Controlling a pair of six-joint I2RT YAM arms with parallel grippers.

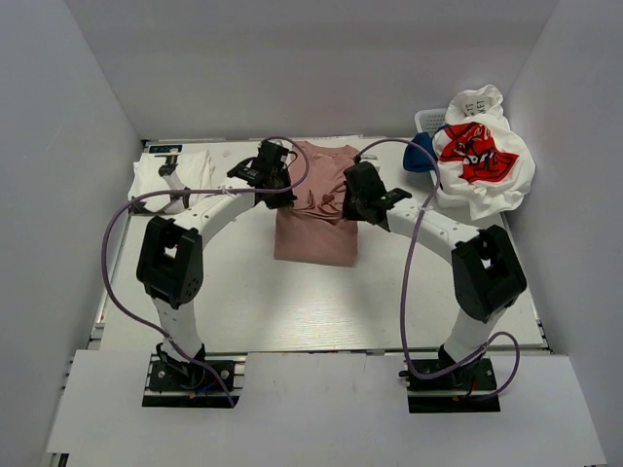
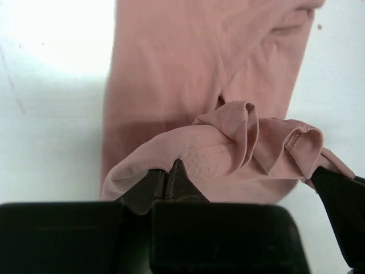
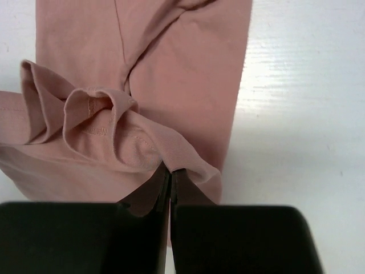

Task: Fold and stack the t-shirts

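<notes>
Where the left claw [image 2: 171,171] closes, its jaws are clamped on a stitched edge of the pink t-shirt [image 1: 316,229], with a fold of cloth draped over the fingertips.

Item, right claw [image 3: 171,171]: jaws pressed together, pinching the same stitched edge at the shirt's other side.

Item, pink t-shirt: one piece, dusty pink. The held edge is raised off the cloth beneath it and hangs between the two claws in loose ruffles, shown in both wrist views. The remainder lies flat as a narrow rectangle, long side running away from the arm bases. It sits at the middle of the worktop [image 1: 292,302], in the far half, with its near end squared off. Creases gather across it on the line between the two claws.

Item, white t-shirt [image 1: 156,180]: spread flat at the far left corner of the worktop, well apart from the pink one. The left arm's cable passes over it.

Item, t-shirt with red print [image 1: 477,156]: white, crumpled, heaped at the far right with the print facing up, overhanging the right edge of the worktop.

Item, blue t-shirt [image 1: 421,154]: a small part shows, tucked against the left side of the red-print heap.

Item, white basket [image 1: 428,119]: slotted, only a corner visible behind the heap.
</notes>
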